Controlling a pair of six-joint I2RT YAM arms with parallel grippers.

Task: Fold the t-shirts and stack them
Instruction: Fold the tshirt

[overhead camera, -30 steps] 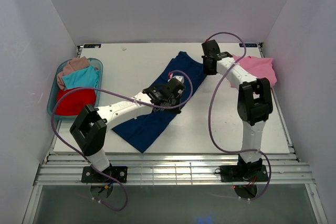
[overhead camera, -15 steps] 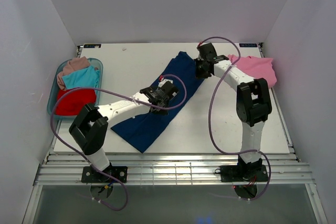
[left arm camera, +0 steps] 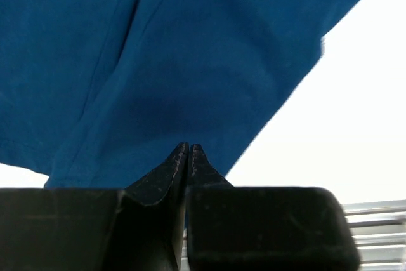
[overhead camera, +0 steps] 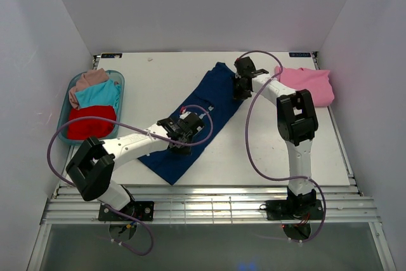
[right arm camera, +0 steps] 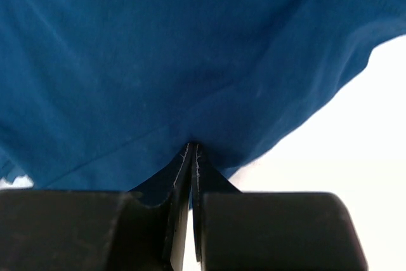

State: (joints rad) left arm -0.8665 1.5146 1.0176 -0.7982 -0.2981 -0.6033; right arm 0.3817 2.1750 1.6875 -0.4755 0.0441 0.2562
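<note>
The navy t-shirt (overhead camera: 212,93) lies in a long diagonal strip across the middle of the table, print hidden. My left gripper (overhead camera: 181,138) is shut and empty just above the navy t-shirt's lower part; in the left wrist view its tips (left arm camera: 188,148) meet over the blue cloth (left arm camera: 190,61). My right gripper (overhead camera: 237,91) is shut on the shirt's upper right edge; in the right wrist view the cloth (right arm camera: 158,61) puckers at the closed tips (right arm camera: 192,146). The plain pink t-shirt (overhead camera: 311,84) lies at the table's back right.
A teal basket (overhead camera: 121,81) at the left holds the red (overhead camera: 92,122), teal (overhead camera: 101,95) and dusty-pink (overhead camera: 89,80) shirts. Purple cables loop over both arms. White walls close in the table on three sides; metal rails run along the near edge.
Both grippers moved left and toward the near side over the navy shirt, the left one farther. The shirt has hardly moved, so the strip looks as wide as before.
</note>
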